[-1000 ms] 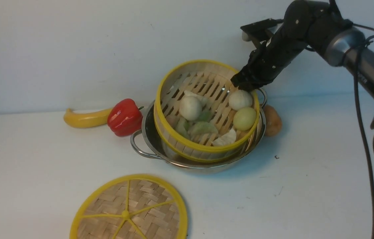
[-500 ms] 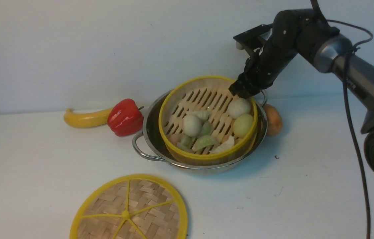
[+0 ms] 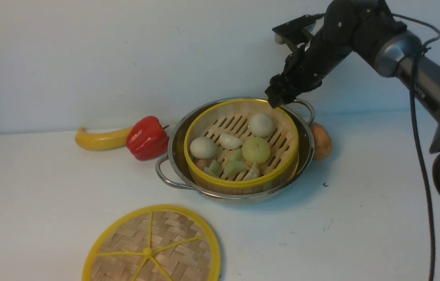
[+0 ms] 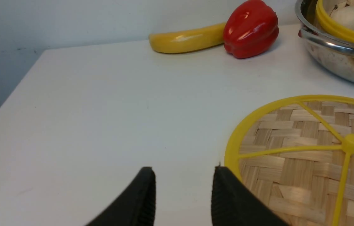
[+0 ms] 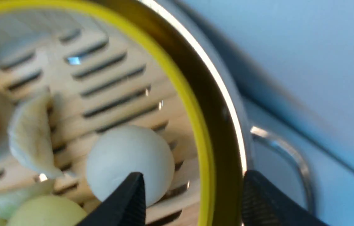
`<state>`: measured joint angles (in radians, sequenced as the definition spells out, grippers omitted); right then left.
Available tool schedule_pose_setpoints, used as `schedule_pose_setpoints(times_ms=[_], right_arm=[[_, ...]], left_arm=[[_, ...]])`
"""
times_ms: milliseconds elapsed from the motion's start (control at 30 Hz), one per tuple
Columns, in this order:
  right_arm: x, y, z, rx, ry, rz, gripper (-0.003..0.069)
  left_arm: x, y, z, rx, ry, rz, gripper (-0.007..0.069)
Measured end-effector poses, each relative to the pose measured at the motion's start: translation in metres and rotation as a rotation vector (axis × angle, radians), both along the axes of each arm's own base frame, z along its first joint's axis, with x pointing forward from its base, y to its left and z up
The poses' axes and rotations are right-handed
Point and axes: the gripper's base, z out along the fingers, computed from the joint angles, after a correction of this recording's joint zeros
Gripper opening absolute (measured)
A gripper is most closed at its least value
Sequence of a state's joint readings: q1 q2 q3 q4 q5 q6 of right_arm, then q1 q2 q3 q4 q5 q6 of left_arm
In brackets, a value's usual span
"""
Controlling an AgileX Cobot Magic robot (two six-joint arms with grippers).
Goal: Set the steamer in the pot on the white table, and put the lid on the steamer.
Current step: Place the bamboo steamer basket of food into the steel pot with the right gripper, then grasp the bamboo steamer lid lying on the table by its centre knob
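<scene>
The steamer [image 3: 243, 183] sits level inside the steel pot [image 3: 162, 176] on the white table [image 3: 360, 218], with buns and dumplings on its slatted floor. My right gripper [image 3: 276, 99] hovers open just over the steamer's far right rim. In the right wrist view its fingers straddle the yellow rim [image 5: 177, 81] and the pot's edge [image 5: 224, 103] without gripping them. The lid [image 3: 151, 246] lies flat on the table's near side. Beside the lid's edge [image 4: 308, 157], my left gripper [image 4: 183, 175] stands open and empty, low over the table.
A yellow banana [image 3: 99, 139] and a red pepper [image 3: 148, 137] lie left of the pot. A brown potato [image 3: 320, 140] rests against its right side. The table's left edge [image 4: 10, 94] shows in the left wrist view. A wall stands behind.
The steamer was tilted in my right gripper's hold and has dropped level into the pot. The right gripper has opened, let go of the rim and risen slightly. The food has rolled about.
</scene>
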<state>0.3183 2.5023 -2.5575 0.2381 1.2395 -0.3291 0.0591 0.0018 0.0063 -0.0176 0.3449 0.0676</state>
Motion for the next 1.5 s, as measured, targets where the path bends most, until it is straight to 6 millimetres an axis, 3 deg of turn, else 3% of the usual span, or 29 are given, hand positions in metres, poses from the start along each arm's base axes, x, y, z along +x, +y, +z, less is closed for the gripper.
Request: schedule_pose_setpoints(times_ms=[167,233,333,433,467,567,633,667,833,867,967,1133,1333,1500], right_arm=[[-0.011,-0.01,0.068,0.029,-0.149,-0.089,0.0206],[-0.02,-0.02,0.098,0.007,-0.218,-0.145,0.008],[-0.037,-0.038,0.144,-0.029,-0.327,-0.256,0.0001],[-0.051,-0.049,0.175,-0.025,-0.394,-0.333,-0.0005],[-0.062,-0.055,0.194,0.014,-0.424,-0.385,-0.0006],[-0.085,-0.061,0.226,0.126,-0.455,-0.442,-0.0006],[-0.1,-0.062,0.245,0.212,-0.461,-0.459,-0.0004],[-0.1,-0.062,0.245,0.218,-0.458,-0.46,-0.0004],[-0.144,-0.07,0.291,0.371,-0.502,-0.45,-0.0003],[-0.144,-0.07,0.291,0.371,-0.502,-0.45,-0.0003],[-0.172,-0.073,0.315,0.462,-0.521,-0.412,-0.0003],[-0.193,-0.068,0.33,0.58,-0.489,-0.339,0.0005],[-0.198,-0.057,0.331,0.69,-0.404,-0.258,0.0023],[-0.196,-0.055,0.329,0.681,-0.405,-0.235,0.0037]], left_arm=[[0.0,0.0,0.0,0.0,0.0,0.0,0.0245],[0.0,0.0,0.0,0.0,0.0,0.0,0.0245],[0.0,0.0,0.0,0.0,0.0,0.0,0.0245],[0.0,0.0,0.0,0.0,0.0,0.0,0.0245],[0.0,0.0,0.0,0.0,0.0,0.0,0.0245],[0.0,0.0,0.0,0.0,0.0,0.0,0.0245],[0.0,0.0,0.0,0.0,0.0,0.0,0.0245],[0.0,0.0,0.0,0.0,0.0,0.0,0.0245],[0.0,0.0,0.0,0.0,0.0,0.0,0.0245],[0.0,0.0,0.0,0.0,0.0,0.0,0.0245],[0.0,0.0,0.0,0.0,0.0,0.0,0.0245],[0.0,0.0,0.0,0.0,0.0,0.0,0.0245],[0.0,0.0,0.0,0.0,0.0,0.0,0.0245],[0.0,0.0,0.0,0.0,0.0,0.0,0.0245]])
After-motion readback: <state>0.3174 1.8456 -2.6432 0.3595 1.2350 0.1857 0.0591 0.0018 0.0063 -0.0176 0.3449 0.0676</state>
